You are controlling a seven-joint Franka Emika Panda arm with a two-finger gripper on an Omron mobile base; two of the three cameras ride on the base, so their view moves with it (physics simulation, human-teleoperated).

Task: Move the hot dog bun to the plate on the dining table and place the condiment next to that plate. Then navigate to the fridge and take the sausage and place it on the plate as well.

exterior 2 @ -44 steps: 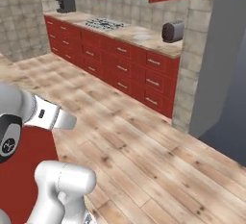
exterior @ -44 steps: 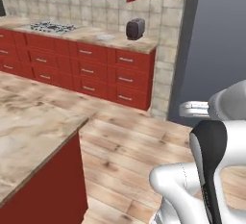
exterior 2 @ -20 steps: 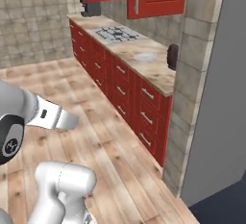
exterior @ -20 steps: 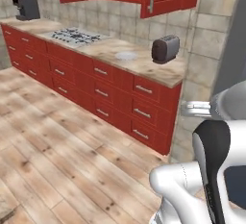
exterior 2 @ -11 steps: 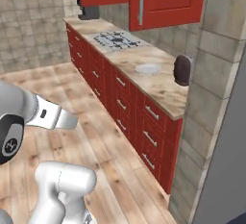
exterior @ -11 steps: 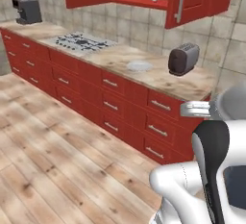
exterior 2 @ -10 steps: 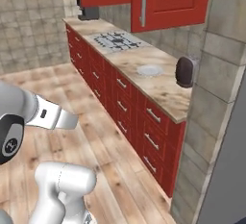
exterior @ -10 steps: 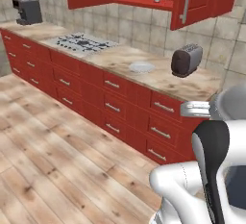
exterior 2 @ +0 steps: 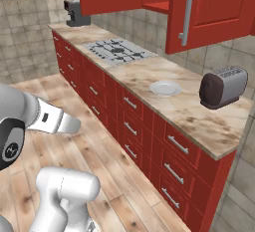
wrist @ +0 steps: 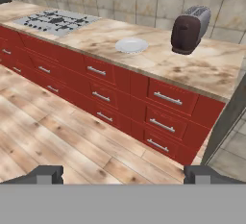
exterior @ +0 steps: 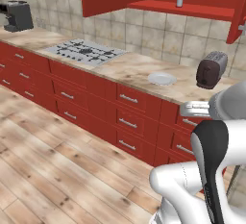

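You've got the gripper (wrist: 122,174) spread wide with nothing in it, facing the red cabinets (wrist: 110,91), small white plate (wrist: 131,45) just beside toaster (wrist: 190,29), stove (wrist: 56,21) further along.

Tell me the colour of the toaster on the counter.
The toaster is dark brown with a silvery grey top, clearest in the hand view.

The counter (exterior: 129,69) has a veined beige-brown marble top with a smooth, low-sheen finish. The cabinet fronts (exterior 2: 144,121) are flat matt red with brushed-metal bar handles. The floor (wrist: 57,136) is light wood planking with visible grain. The wall (exterior: 144,26) is beige stone-look tile with dark grout. The toaster (wrist: 190,29) has a dark glossy body with grey metal sides. The small plate (exterior 2: 166,87) is smooth white.
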